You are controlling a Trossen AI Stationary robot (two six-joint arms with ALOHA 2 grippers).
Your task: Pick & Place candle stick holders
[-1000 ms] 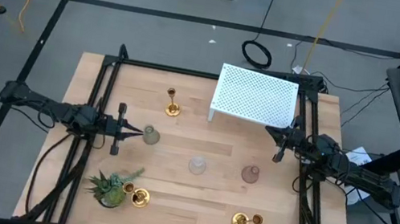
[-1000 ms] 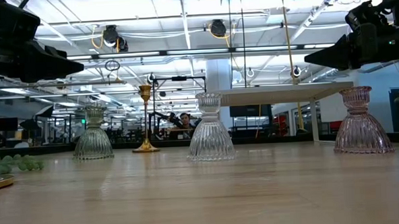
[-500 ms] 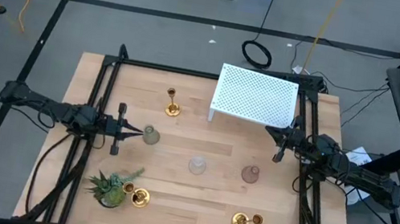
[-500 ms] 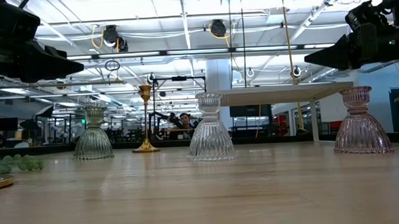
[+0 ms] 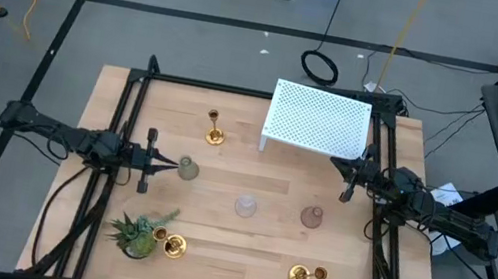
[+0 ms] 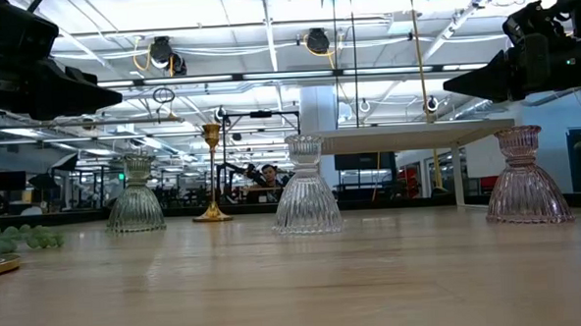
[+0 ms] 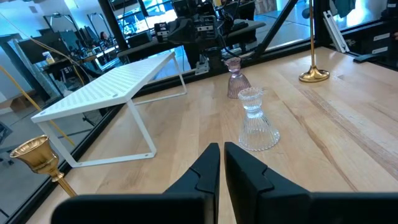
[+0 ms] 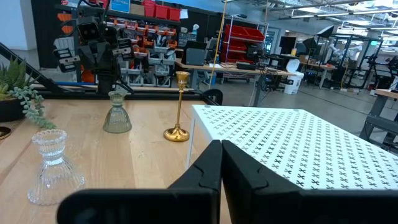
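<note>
My left gripper [image 5: 164, 162] is shut and empty. It hovers just left of the greenish glass holder [image 5: 186, 168], higher than it in the low view [image 6: 106, 95]. My right gripper [image 5: 346, 181] is shut and empty at the right side, by the white shelf's near right corner. The clear glass holder [image 5: 245, 205] and the pinkish one [image 5: 312, 216] stand on their wide bases mid-table. One brass holder [image 5: 215, 130] stands at the far left of the shelf. A second [image 5: 173, 244] is by the plant, and a third [image 5: 305, 275] is at the near right.
A white perforated shelf [image 5: 318, 121] stands on thin legs at the far right. A small spiky green potted plant [image 5: 137, 234] sits near the left front. Black frame rails [image 5: 119, 128] run along both table sides. A person shows in the room beyond the table [image 6: 268, 176].
</note>
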